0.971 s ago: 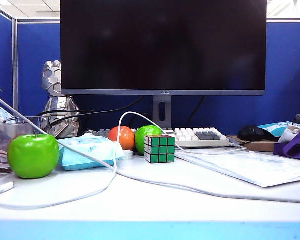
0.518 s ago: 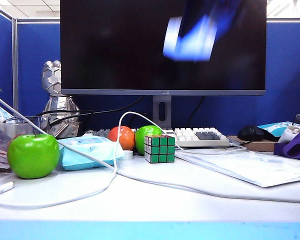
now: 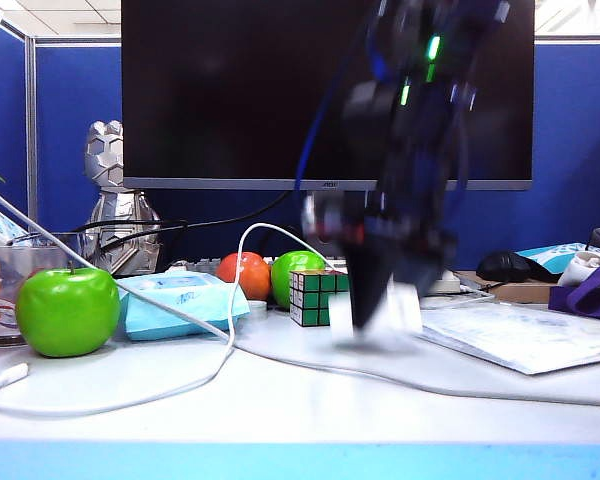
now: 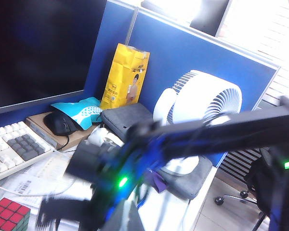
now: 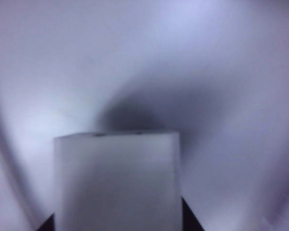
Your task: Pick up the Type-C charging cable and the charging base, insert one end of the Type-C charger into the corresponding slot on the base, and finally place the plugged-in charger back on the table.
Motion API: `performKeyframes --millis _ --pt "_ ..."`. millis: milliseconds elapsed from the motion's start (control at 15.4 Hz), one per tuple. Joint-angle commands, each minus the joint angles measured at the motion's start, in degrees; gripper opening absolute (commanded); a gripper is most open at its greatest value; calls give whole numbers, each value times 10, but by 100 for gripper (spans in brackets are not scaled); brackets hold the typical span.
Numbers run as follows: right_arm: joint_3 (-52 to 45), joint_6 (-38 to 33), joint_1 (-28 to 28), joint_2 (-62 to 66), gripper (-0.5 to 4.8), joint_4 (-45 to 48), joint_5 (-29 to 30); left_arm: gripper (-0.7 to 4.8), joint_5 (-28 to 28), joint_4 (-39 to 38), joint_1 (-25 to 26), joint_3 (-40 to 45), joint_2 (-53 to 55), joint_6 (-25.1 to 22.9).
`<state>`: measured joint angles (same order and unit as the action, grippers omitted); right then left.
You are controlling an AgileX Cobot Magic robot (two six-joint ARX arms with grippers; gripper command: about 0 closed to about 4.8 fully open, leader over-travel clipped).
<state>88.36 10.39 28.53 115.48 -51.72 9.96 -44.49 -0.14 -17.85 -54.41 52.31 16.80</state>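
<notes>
- The charging base point(image 5: 116, 180), a white block, fills the near part of the right wrist view, clamped between the jaws of the right tool point(image 3: 375, 312), which hangs blurred just above the white surface point(image 3: 310, 405) right of centre.
- In the exterior view the charging base point(image 3: 376, 312) shows as a pale blur at the tip of that tool, just right of the Rubik's cube point(image 3: 314, 297); whether it touches the surface cannot be told.
- The Type-C charging cable point(image 3: 150, 385) lies limp on the left of the surface, its plug end near the front edge, looping past the green apple point(image 3: 67, 311).
- A longer white cord point(image 3: 460, 388) runs across the surface under the right tool.
- The left tool shows only at the bottom edge of the left wrist view; its jaws are closed.
- Behind stand a blue tissue packet point(image 3: 175, 303), an orange fruit point(image 3: 243, 275), a second green apple point(image 3: 293, 272) and a black monitor point(image 3: 230, 95).
</notes>
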Motion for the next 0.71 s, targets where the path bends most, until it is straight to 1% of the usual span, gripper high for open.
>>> performKeyframes --millis 65,130,194,259,324,389,518,583,712 --pt "3 2 2 34 84 -9 -29 -5 -1 8 0 -2 -1 1" --pt "3 2 1 37 202 -15 -40 -5 -1 8 0 -2 -1 0" --pt "5 2 2 37 225 -22 -54 -5 -1 7 0 -2 -1 -3" --pt "11 2 2 36 226 -37 -65 -5 -1 7 0 -2 -1 -3" --pt "20 2 2 36 254 -53 -75 -5 -1 7 0 -2 -1 -3" --pt "42 6 2 36 299 -78 -84 -5 -1 7 0 -2 0 -3" --pt "76 8 2 36 321 -95 -86 -5 -1 7 0 -2 2 -3" --pt "96 7 2 36 321 -100 -85 -5 -1 7 0 -2 2 -3" --pt "107 5 2 37 324 -103 -63 -5 -1 7 0 -2 2 -3"
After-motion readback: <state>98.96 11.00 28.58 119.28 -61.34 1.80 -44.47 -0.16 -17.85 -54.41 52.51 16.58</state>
